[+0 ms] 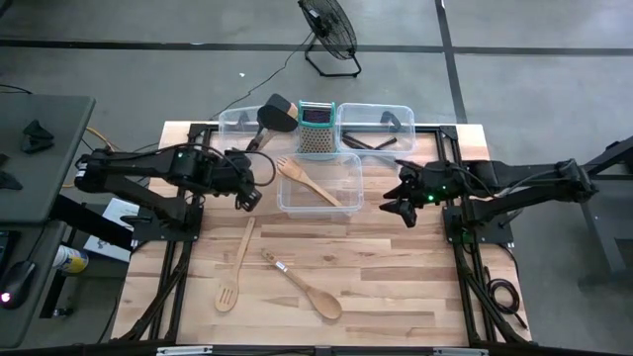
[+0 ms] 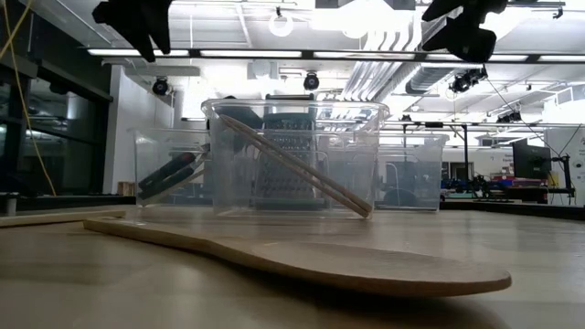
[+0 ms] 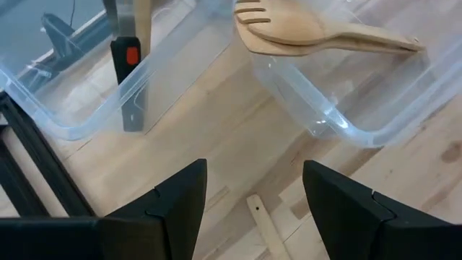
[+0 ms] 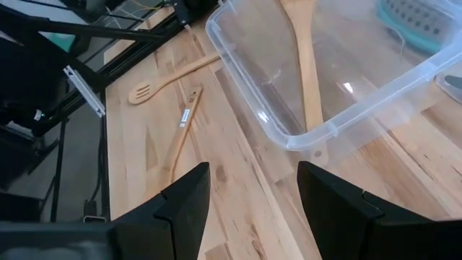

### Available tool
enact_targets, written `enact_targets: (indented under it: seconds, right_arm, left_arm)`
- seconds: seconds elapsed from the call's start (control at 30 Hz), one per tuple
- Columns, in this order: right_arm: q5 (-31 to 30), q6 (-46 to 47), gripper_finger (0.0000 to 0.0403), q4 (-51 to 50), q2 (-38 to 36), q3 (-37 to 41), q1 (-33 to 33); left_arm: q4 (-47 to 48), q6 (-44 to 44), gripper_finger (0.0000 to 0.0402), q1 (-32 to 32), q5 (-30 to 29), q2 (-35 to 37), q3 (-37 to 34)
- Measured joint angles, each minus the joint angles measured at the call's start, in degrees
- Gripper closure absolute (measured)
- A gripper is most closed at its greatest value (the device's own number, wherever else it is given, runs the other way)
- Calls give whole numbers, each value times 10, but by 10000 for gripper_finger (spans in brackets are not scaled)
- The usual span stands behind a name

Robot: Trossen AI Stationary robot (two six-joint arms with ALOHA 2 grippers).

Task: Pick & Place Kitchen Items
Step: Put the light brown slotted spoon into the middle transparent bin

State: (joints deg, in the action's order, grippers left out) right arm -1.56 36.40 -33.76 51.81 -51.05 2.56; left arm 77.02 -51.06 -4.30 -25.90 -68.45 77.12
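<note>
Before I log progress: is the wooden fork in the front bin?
In. The wooden fork lies slanted inside the front clear bin, tines toward the left rim.

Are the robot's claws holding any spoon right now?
No. The left gripper and the right gripper are both open and empty, hovering above the table.

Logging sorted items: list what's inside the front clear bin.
The front clear bin holds one wooden fork on top of another wooden utensil, lying diagonally with its handle propped against the wall. Through the clear walls, nothing but these two shows inside.

wooden fork (image 1: 309, 181): propped in front bin | slotted spoon (image 1: 235, 267), spoon (image 1: 303, 286): flat on table
</note>
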Motion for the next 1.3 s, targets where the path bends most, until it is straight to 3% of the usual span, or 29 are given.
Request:
enact_targets:
  seconds: [0.27, 0.5, 0.6, 0.97, 1.3]
  right_arm:
    - [-103, 81, 202, 2, 7, 0, 63]
    - [-154, 149, 202, 56, 41, 0, 119]
    - [-178, 164, 202, 89, 65, 0, 142]
    - [-196, 238, 202, 182, 156, 0, 193]
    - [-208, 293, 202, 225, 205, 0, 221]
  left_arm:
    - [15, 13, 176, -39, -6, 22, 0]
    - [35, -7, 176, -114, -6, 37, -5]
    - [28, -34, 176, -149, -6, 56, -40]
    - [-43, -165, 176, -278, -12, 151, -172]
    - [-41, -238, 176, -334, -1, 157, -181]
